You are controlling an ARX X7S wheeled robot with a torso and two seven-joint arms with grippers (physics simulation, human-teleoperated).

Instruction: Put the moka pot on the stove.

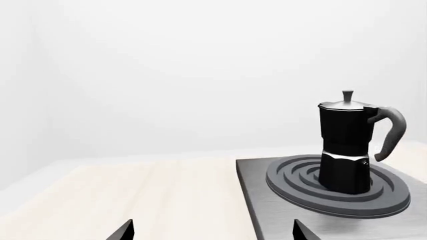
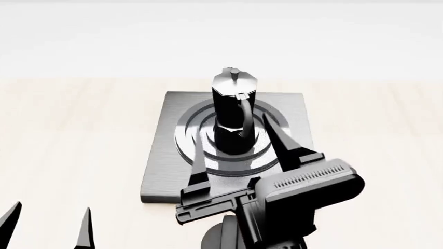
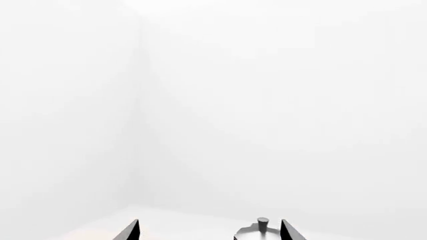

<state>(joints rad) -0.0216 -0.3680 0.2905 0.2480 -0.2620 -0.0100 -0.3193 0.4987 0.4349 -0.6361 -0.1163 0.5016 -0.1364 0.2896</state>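
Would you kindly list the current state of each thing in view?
Moka pot: upright, lid closed, standing on the burner rings, not held.
Stove: flat on the table, pot on it.
Right tool: open, fingers back from the pot.
Left tool: open, empty.

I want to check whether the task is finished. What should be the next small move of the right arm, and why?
Probably draw the right gripper straight back and up, away from the moka pot. The pot stands upright on the ring burner of the stove, and the gripper is open, its fingers in front of the pot and, it seems, apart from it. Pulling straight back should avoid knocking the handle.
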